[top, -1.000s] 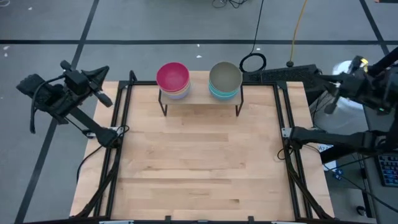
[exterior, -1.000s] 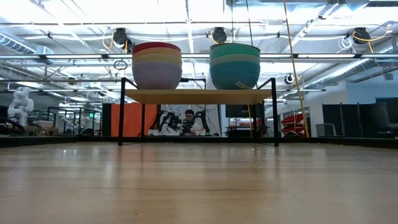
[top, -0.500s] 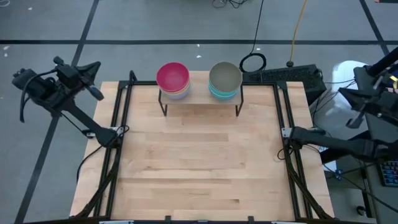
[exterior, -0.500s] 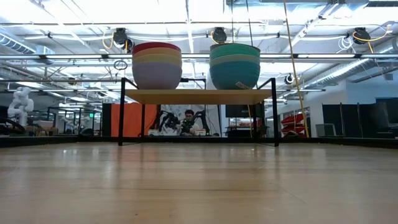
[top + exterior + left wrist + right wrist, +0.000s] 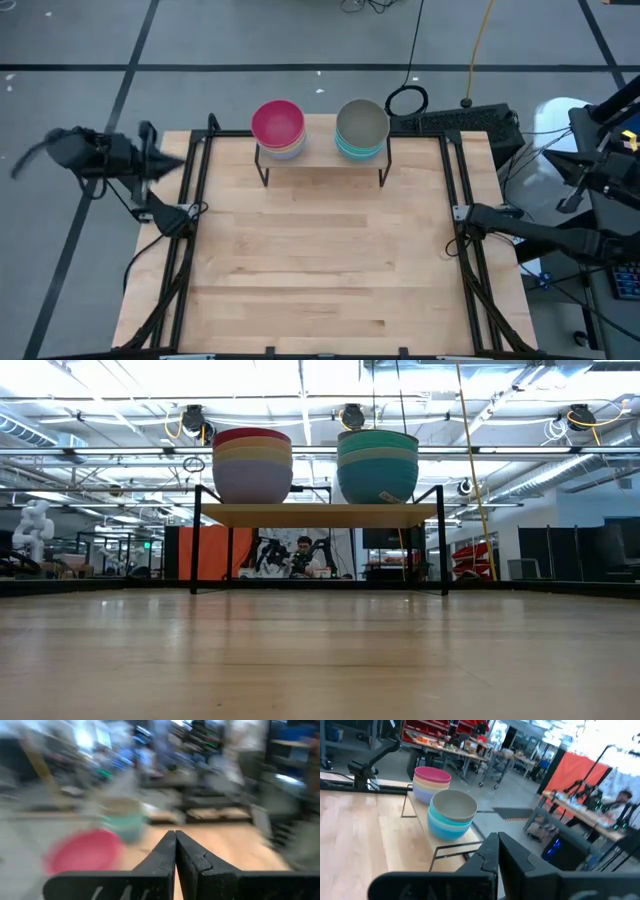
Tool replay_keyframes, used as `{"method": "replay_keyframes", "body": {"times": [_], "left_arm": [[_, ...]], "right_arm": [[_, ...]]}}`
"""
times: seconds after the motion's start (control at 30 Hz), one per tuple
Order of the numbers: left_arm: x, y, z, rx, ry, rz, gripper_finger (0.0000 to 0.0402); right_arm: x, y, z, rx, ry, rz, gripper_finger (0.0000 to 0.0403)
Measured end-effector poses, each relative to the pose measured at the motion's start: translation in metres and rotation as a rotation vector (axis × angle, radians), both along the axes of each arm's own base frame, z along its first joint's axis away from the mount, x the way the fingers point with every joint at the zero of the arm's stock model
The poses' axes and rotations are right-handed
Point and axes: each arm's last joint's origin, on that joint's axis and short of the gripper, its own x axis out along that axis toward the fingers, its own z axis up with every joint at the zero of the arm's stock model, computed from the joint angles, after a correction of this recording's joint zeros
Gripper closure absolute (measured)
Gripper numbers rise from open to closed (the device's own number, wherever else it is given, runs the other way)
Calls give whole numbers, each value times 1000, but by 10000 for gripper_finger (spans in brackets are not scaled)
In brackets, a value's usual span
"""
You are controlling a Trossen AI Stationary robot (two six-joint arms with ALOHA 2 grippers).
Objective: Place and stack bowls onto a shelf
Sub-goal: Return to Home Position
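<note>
The shelf (image 5: 320,152) stands at the table's far edge on thin black legs; its board also shows in the low view (image 5: 318,514). Two stacks of bowls rest on it. The left stack (image 5: 278,127) has a magenta bowl on top, above pale yellow and periwinkle ones (image 5: 252,465). The right stack (image 5: 362,128) has an olive-grey bowl on top, above mint and cyan ones (image 5: 378,465). My left gripper (image 5: 165,160) is shut and empty, off the table's left edge. My right gripper (image 5: 572,195) is shut and empty, off the right edge. Both stacks show in the right wrist view (image 5: 447,812).
Black rails (image 5: 190,215) run along the table's left and right sides. A black cable loop (image 5: 406,100) lies behind the shelf, and a keyboard (image 5: 470,122) lies at the far right. A person (image 5: 303,555) sits in the room beyond the table.
My left arm has swung outside the table's left edge toward the near side, still moving. My right arm has drawn back toward the right, away from the shelf. The bowls and shelf have stayed put.
</note>
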Motion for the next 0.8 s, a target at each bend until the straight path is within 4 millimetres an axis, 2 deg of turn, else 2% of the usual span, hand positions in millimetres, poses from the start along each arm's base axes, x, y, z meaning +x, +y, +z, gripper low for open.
{"method": "replay_keyframes", "body": {"times": [0.13,0.4,0.67,0.8], "left_arm": [[-1,-6,-14,-91,138,-191,398],[-3,-6,-24,-66,246,-247,381],[-4,-9,-26,-87,293,-372,379],[-3,-11,-35,-46,308,-384,378]], "right_arm": [[9,-2,-6,76,22,64,403],[30,-6,-31,165,109,175,403],[16,6,-63,196,10,225,403],[10,14,-75,168,-43,253,403]]}}
